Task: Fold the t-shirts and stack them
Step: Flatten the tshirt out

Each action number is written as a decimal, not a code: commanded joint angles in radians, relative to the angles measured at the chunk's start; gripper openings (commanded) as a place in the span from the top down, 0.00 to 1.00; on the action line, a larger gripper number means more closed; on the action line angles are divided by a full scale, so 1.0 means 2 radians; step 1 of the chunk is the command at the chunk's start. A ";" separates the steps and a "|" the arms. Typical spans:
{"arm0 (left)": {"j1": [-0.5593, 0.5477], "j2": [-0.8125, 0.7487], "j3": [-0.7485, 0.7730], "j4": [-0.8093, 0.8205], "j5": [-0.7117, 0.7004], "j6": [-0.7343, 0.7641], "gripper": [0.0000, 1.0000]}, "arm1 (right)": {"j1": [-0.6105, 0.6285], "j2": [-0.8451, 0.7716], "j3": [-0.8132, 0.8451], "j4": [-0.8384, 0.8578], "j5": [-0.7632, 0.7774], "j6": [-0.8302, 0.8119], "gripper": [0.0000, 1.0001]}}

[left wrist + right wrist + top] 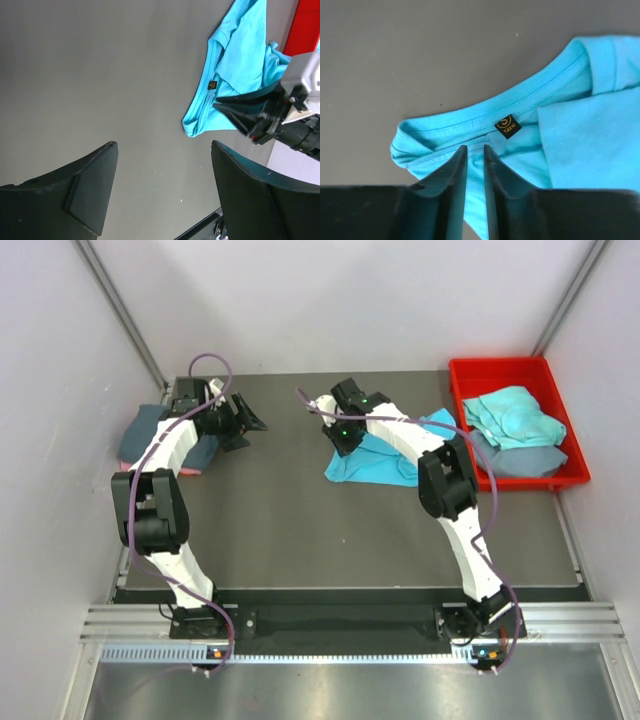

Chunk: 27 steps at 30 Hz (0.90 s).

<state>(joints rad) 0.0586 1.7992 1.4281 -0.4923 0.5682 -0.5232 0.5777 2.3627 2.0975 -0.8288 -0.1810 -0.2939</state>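
Turquoise t-shirt (570, 135), collar edge under empty right jaws, left jaws wide, bare grey table (290, 520) between them.

One turquoise t-shirt (365, 462) lies crumpled and unfolded on the table (300, 530), right of its middle, with its collar at its left end and a small black label (508, 126) sewn inside, and the right hand (475, 148) hovers empty over the cloth just below that collar. At the table's far left edge a slate blue-grey t-shirt (140, 428) lies in a flat bundle with a pink t-shirt (127, 466) peeking out beneath it. In the red bin (500, 363) at the far right, a second turquoise t-shirt (515, 418) sits rumpled on top of another slate blue-grey t-shirt (525, 460).
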 commanded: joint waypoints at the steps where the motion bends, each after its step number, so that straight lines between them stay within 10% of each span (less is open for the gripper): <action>1: 0.003 -0.009 0.004 0.023 0.010 -0.007 0.21 | 0.010 -0.041 0.018 0.016 0.018 -0.006 0.76; 3: 0.003 -0.007 0.008 0.024 0.014 -0.010 0.21 | 0.015 -0.039 0.001 0.009 0.018 -0.007 0.49; 13: 0.004 -0.018 0.000 0.023 0.011 -0.008 0.21 | 0.038 -0.019 -0.038 -0.004 0.021 -0.015 0.46; 18: 0.009 -0.019 0.001 0.022 0.011 -0.008 0.21 | 0.039 -0.003 -0.032 -0.010 0.022 -0.023 0.83; 27: 0.011 -0.010 0.009 0.023 0.012 -0.009 0.21 | 0.040 -0.053 0.017 -0.005 0.040 -0.044 1.00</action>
<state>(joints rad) 0.0727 1.7996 1.4281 -0.4896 0.5789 -0.5339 0.6422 2.3497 2.0396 -0.8604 -0.1215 -0.3496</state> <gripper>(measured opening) 0.795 0.006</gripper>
